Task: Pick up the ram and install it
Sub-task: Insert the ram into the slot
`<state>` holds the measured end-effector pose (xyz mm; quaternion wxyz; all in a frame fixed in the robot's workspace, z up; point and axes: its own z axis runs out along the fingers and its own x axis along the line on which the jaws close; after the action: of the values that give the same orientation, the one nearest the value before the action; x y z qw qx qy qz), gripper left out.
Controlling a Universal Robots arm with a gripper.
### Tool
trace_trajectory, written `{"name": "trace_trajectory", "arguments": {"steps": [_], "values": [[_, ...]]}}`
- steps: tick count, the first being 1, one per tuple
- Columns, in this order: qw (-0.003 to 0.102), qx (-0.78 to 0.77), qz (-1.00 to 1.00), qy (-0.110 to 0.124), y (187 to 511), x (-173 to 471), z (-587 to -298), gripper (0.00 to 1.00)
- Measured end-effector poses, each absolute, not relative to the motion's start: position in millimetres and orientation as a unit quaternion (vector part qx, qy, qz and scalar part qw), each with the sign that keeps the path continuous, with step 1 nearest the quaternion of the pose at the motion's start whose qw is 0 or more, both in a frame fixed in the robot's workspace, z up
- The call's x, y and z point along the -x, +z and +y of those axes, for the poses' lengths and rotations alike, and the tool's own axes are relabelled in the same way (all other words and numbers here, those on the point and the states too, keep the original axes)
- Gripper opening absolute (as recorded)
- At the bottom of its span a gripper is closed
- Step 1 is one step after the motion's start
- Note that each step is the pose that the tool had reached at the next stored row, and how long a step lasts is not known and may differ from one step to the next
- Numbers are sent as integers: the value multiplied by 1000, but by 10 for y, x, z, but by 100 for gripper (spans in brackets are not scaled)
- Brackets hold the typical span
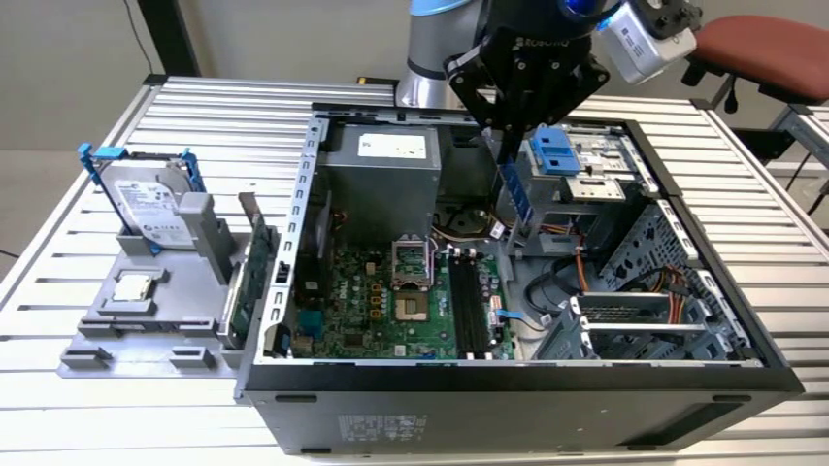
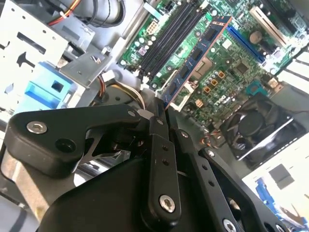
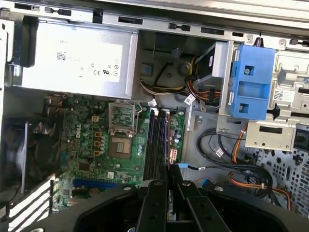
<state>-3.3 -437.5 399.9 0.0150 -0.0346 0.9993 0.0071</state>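
The black claw point(image 1: 506, 136) hangs over the open metal case point(image 1: 518, 408), its two slim fingers pressed flat against the ram point(image 1: 518, 194) and pinching it at one end. The ram is a thin, narrow blue-green stick with a row of black chips. It hangs tilted in the air above the far end of the long black slots point(image 1: 469, 301) and is not seated in them. In the second wrist view the ram point(image 2: 195, 60) juts straight out from the fingertips across the green board point(image 2: 231, 72). A boxy grey power supply point(image 1: 382, 175) sits at the far side of the case. At the exterior view's left, a silver drive point(image 1: 146, 204) in blue brackets stands in a grey tray point(image 1: 130, 335) on the ribbed metal worktop point(image 1: 116, 408).
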Motion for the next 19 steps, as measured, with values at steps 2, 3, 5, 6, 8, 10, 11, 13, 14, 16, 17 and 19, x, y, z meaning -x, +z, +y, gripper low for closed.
{"name": "trace_trajectory", "arguments": {"steps": [2,3,5,6,8,10,11,13,14,16,17,19], "values": [[15,24,1000,7,3999,33,-4375,0],[15,18,1000,7,3998,33,-4375,0],[15,8,1000,7,3998,33,-4375,0],[15,8,1000,7,3999,33,-4375,0],[15,7,1000,7,3998,33,-4375,0],[15,6,1000,7,3998,32,-4375,0],[15,6,1000,7,3996,26,-4375,0],[15,6,1000,7,3993,6,-4374,0],[15,6,1000,7,3990,-7,-4375,0],[15,6,1000,7,3981,-32,-4375,0],[15,6,1000,7,3976,-42,-4375,0],[15,6,1000,7,3964,-63,-4375,0]]}}
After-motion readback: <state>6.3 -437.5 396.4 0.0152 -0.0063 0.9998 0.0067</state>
